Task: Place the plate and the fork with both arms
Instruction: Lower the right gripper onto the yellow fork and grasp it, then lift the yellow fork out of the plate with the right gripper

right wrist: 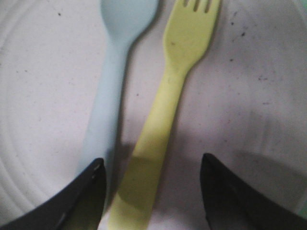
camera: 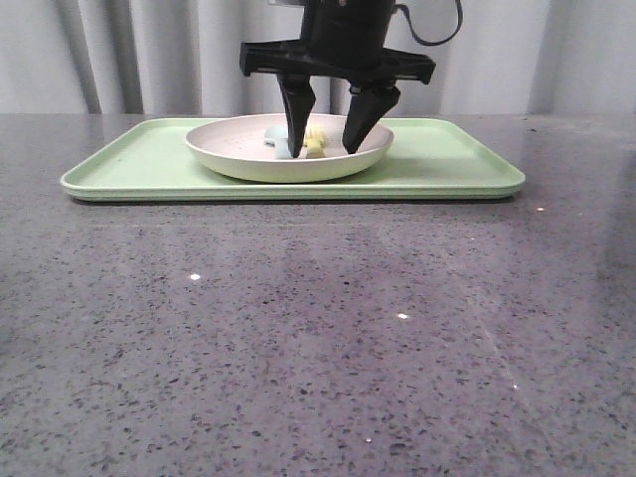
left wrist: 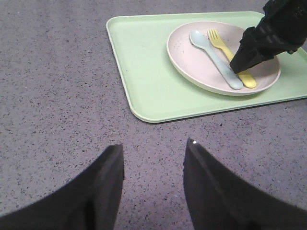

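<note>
Nearest the robot, the left gripper hangs over bare speckled tabletop, its jaws spread apart and holding nothing; it sits well short of the light-green tray, probably waiting its turn for the plate.

Farther out, the tray lies flat with its long side facing the robot. The plate rests on it, roughly central, with tray surface showing on both sides and a raised lip all round. That lip looks like the main obstacle to sliding anything off sideways.

Inside the plate lie the fork and a light-blue spoon, side by side and almost parallel, handles close together. The right gripper reaches down into the plate, jaws wide open and gripping nothing; in its wrist view the fork handle runs between the two fingertips, while the spoon handle lies just at one fingertip. The straddle suits a pinch across the fork handle, though the spoon is close enough that I judge it may be nudged or caught as well. Above the plate the way is open.
</note>
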Tool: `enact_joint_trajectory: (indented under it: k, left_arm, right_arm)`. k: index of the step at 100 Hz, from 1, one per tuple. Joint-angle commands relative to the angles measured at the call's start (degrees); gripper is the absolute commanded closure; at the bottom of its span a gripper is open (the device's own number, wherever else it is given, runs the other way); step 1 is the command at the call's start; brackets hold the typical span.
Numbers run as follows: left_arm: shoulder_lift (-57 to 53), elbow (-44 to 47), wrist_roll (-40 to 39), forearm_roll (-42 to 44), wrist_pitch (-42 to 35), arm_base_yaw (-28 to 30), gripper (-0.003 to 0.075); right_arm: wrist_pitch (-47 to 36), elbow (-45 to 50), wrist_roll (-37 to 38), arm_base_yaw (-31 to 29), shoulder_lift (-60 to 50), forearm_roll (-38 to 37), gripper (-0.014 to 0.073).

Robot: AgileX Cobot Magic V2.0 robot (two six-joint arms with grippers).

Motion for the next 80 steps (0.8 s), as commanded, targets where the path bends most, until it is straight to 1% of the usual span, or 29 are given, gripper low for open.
enact_joint_trajectory:
  k: [1,53,62,80]
  left_arm:
    - [-0.13,-1.49,-0.12,-0.65,-3.65,-0.37,0.0419]
    - [-0.13,-1.49,-0.12,-0.65,-3.65,-0.37,0.0419]
    - [-0.13,-1.49,-0.12,-0.65,-3.65,-0.37,0.0419]
    - [-0.13,-1.49,-0.12,-0.65,-3.65,-0.37,0.0419]
  right_arm:
    - [-1.18,-1.86,0.14,0.15,-3.55,-0.60,0.0148]
    - [0.50,-1.86,0.14,0.15,-1.55,-0.60,0.0155]
    - [0.39,-1.86,0.14,0.15,-1.55,-0.60,0.0218]
    - [0.58,-1.86,0.14,0.15,-1.55,-0.60,0.0429]
